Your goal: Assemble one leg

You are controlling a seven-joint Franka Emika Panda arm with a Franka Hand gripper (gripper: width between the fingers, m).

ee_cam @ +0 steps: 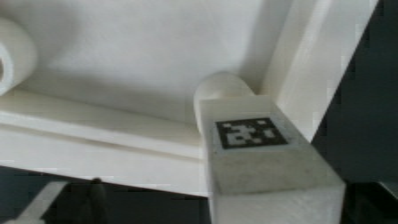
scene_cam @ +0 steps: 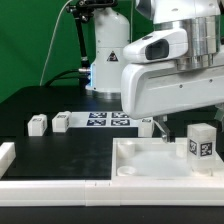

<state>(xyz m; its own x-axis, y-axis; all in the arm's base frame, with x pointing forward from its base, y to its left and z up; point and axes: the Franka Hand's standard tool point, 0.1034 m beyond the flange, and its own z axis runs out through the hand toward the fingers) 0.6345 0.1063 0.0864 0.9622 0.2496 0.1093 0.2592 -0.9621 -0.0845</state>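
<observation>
Exterior and wrist views, one leg under assembly. The white arm [scene_cam: 165, 80] fills the exterior view's upper right, over the black table [scene_cam: 60, 150]. Its gripper [scene_cam: 197, 120] hangs just above the work. The fingertips are lost against the housing, but the wrist view shows that the jaws stand apart and are not closed on anything.

The square tray-like top [scene_cam: 140, 160] lies flat in the exterior view's lower right. One round corner socket [ee_cam: 15, 60] shows at the edge of the wrist view. The marker board [scene_cam: 105, 120] lies behind it, with two spare legs [scene_cam: 37, 124] [scene_cam: 62, 121] close together on the exterior view's left.

The leg [scene_cam: 200, 143] stands inside the top's raised rim, near its corner on the exterior view's right. Whether its foot sits in a socket is hidden.

Handling, as judged: a small block of hard plastic, light and stiff, unlikely to deform or break. Its smooth faces may slip or twist under a loose pinch. The best hold is across two opposite flat sides in the upper half, leaving the lower end free for seating.

Orientation: the long axis is upright. The tag [ee_cam: 247, 133] is on a side face turned toward the exterior camera.
</observation>
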